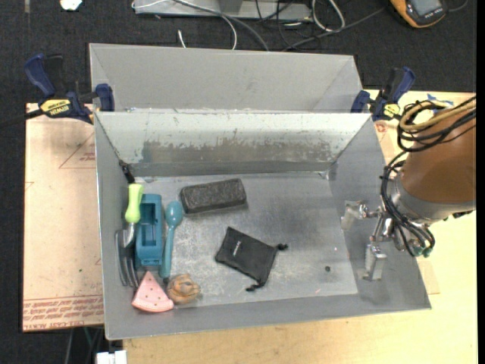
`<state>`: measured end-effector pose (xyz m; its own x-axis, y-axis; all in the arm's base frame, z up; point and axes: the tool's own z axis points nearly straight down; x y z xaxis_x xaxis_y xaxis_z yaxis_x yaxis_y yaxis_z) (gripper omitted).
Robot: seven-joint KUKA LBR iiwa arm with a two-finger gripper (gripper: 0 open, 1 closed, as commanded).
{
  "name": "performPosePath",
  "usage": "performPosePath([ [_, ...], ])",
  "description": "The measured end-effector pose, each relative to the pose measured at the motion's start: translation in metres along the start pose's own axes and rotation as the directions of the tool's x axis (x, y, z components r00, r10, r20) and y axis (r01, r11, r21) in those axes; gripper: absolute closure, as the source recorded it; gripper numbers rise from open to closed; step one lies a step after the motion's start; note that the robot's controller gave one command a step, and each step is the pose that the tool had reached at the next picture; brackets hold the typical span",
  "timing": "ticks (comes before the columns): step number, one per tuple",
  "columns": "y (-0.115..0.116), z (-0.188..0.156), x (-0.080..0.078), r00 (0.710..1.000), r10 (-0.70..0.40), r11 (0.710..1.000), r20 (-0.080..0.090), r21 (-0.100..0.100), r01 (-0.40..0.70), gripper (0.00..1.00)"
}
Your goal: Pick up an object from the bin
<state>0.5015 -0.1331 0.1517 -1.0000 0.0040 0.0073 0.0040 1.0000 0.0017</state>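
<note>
The arm's brown wrist cover (pixel 443 165) looms at right. Beneath it the gripper (pixel 362 239) hangs beside the bin's (pixel 227 139) right wall, fingers spread, gripping nothing. The black pouch (pixel 246 255) lies nearest, mid-floor; a grey block (pixel 214 195) lies beyond it.

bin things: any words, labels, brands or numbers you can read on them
No text can be read on anything in the bin.
Grey block: speckled top, no print seen.
Black pouch: no label or logo visible.
Blue tool, teal spoon, pink wedge: no lettering can be made out; any moulded mark would be too small to tell.
</note>
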Motion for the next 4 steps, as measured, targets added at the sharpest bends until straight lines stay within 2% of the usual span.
performPosePath([
  [1,0.001,-0.004,-0.002,1.0,-0.004,1.0,0.008,0.001,0.004,0.0],
  [2,0.054,0.015,-0.035,1.0,-0.025,1.0,0.01,0.001,0.025,0.0],
  [3,0.104,0.033,0.005,0.995,0.099,0.995,0.009,0.002,-0.099,0.0],
  [4,0.131,0.064,0.011,0.999,-0.033,0.999,0.011,-0.002,0.033,0.0],
])
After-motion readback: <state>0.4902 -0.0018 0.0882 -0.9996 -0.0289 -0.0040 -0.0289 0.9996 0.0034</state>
